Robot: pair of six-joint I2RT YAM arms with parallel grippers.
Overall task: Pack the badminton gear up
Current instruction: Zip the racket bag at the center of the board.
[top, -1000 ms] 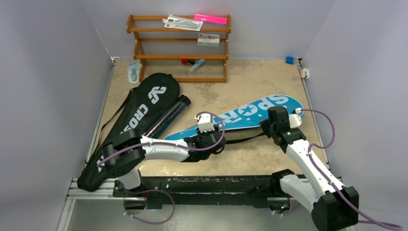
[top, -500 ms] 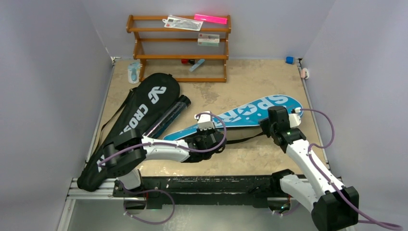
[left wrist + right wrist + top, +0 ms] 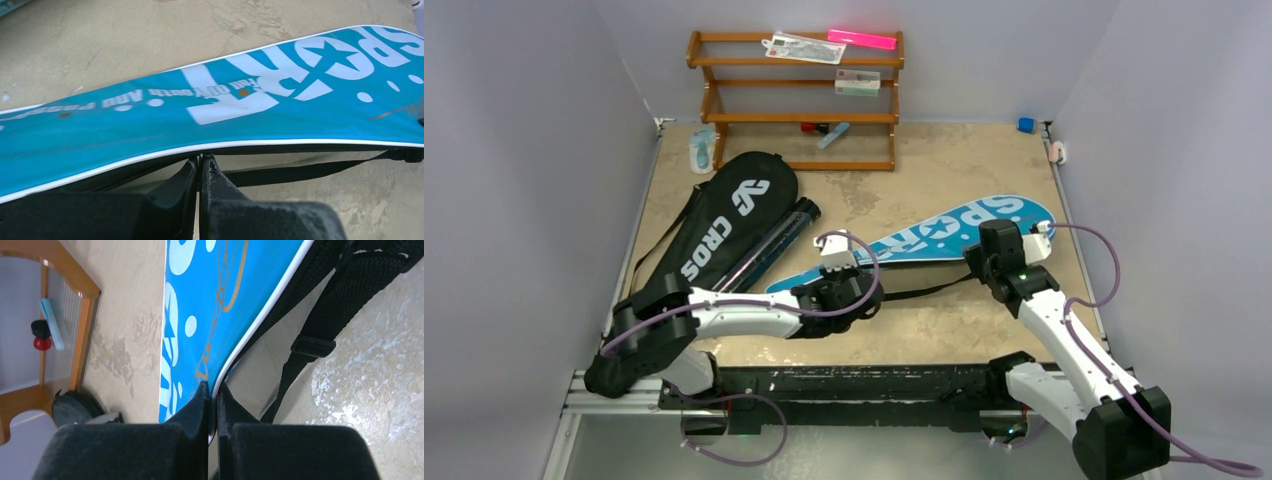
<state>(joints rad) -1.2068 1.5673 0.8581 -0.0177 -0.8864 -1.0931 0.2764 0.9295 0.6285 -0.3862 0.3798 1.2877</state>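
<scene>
Since a second ago the left gripper [image 3: 836, 284] has slid toward 9 o'clock and clamped onto the near edge of the blue "SPORT" racket cover [image 3: 944, 230], which lies mid-table.

Left wrist: its fingertips meet under the cover's white piping.

Right wrist: the right gripper [image 3: 212, 390] pinches that piped edge, with the black strap [image 3: 327, 302] at 3 o'clock.
</scene>
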